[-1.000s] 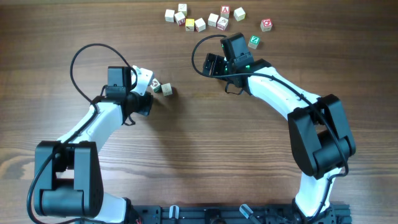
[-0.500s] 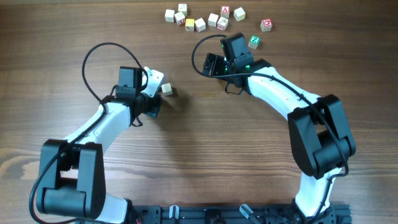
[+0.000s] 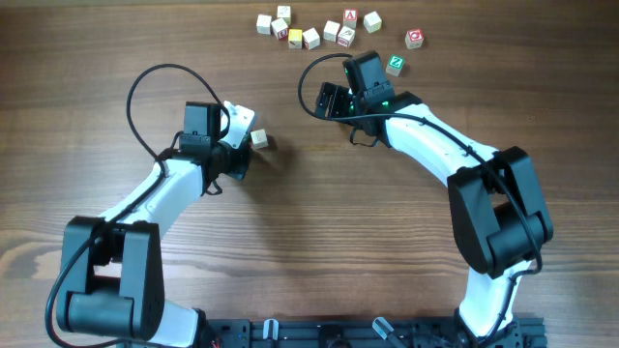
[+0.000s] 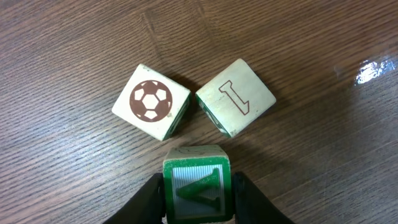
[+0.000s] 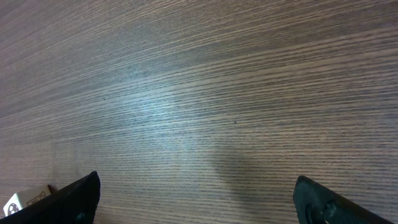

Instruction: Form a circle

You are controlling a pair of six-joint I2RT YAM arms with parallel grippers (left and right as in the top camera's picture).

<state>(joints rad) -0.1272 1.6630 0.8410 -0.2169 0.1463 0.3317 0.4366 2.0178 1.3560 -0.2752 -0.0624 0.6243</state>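
Left hand (image 4: 198, 190) clasps green-faced cube (image 4: 196, 177), touching nothing else. Football cube (image 4: 151, 101) at 11 o'clock, letter cube (image 4: 236, 96) at 1 o'clock, both near on worktop (image 4: 323, 162). Right hand (image 5: 199, 202) spread wide, empty, well apart.

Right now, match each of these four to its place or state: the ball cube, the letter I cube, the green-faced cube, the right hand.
1. ball cube
2. letter I cube
3. green-faced cube
4. right hand

A. open, holding nothing
B. left wrist view, upper left
C. between the fingers of the left hand
D. left wrist view, upper right of centre

Pairs: 1-B, 2-D, 3-C, 4-A
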